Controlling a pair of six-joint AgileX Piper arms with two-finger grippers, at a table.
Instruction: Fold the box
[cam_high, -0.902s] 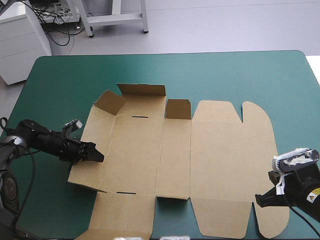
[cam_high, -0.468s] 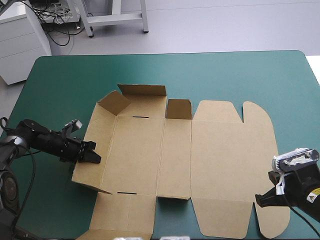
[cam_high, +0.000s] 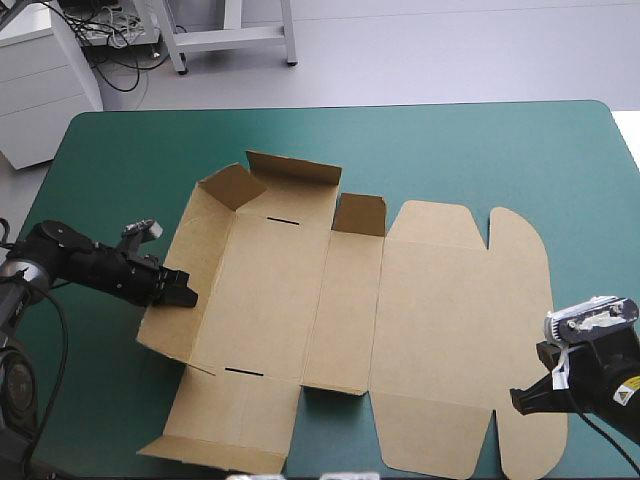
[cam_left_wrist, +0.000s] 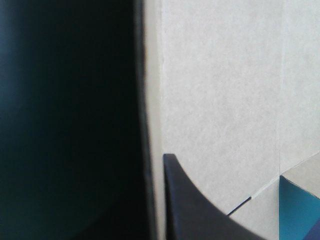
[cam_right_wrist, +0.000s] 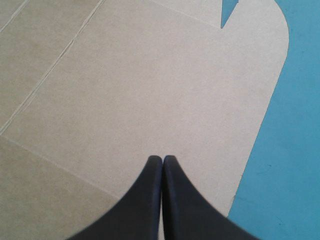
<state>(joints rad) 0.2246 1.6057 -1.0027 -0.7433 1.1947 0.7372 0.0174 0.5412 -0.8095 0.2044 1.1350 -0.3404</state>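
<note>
Brown box (cam_high: 420, 300): cut sheet, mid-table on teal-green cover (cam_high: 480, 150); left gripper (cam_high: 182, 293) clamped on its raised left wall; sheet has slewed since earlier, walls untucked; right gripper (cam_right_wrist: 162, 167) fingers together over right flap

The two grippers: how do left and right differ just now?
The left gripper grips the edge of the left wall of the box; the right gripper is shut on nothing. The left one reaches in at the box's left side; the right one points over the flat lid near its rounded corner. Both have black fingers.
</note>
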